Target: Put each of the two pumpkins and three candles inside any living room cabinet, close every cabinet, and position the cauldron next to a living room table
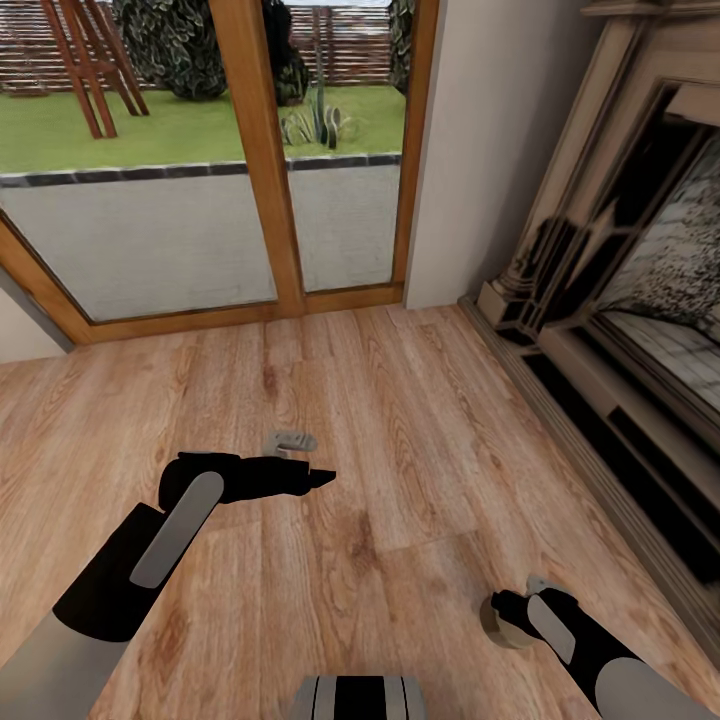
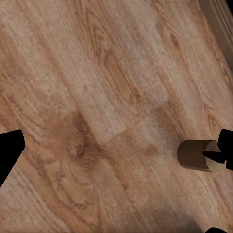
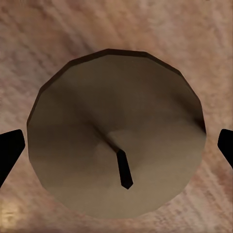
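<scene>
While the left gripper (image 1: 325, 477) hangs open and far off, the candle (image 3: 116, 145) stands upright on the floor (image 1: 400, 450) directly under the right gripper (image 1: 500, 612), between its open fingers, not yet grasped.

Even, bright daylight enters through the glass doors (image 1: 200, 150) at 12 o'clock in the head view; the wood floor (image 1: 400, 420) is evenly lit, without glare. Wide-angle bending tilts the fireplace surround (image 1: 600, 250) at 3 o'clock. Right wrist view is soft: the candle (image 3: 116, 131) top is shaded darker toward 10 o'clock, floor grain blurred.
</scene>
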